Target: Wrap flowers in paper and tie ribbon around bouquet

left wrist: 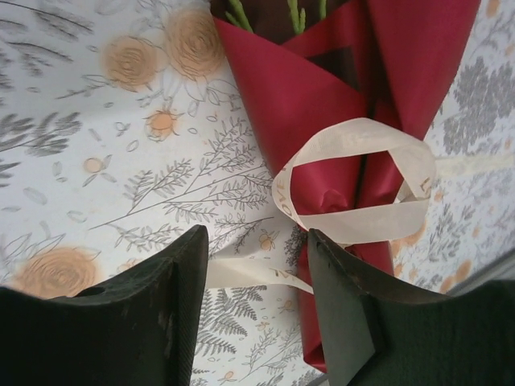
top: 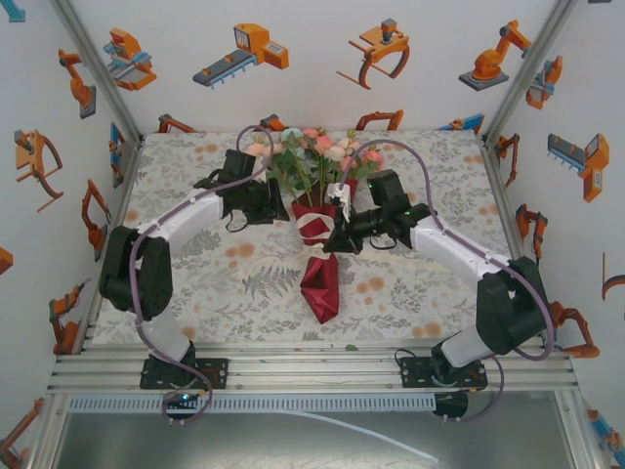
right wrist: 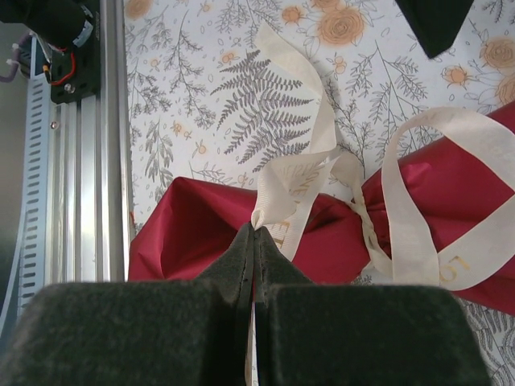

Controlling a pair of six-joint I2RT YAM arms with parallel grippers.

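1. The bouquet (top: 320, 210) lies mid-table, with its flowers (top: 327, 147) pointing to 12 o'clock and the tip of the dark red paper (top: 320, 283) cone to 6 o'clock.
2. The cream ribbon (left wrist: 354, 185) loops loosely round the cone's waist, and one tail lies on the leaf-printed tablecloth (left wrist: 96, 161).
3. The right gripper (right wrist: 254, 237), at the bouquet's 3 o'clock, is pinched tight on a fold of the ribbon.
4. The left gripper (left wrist: 253, 310), at the bouquet's 9 o'clock, has its jaws about halfway apart and grips nothing. A ribbon tail lies beneath the gap.
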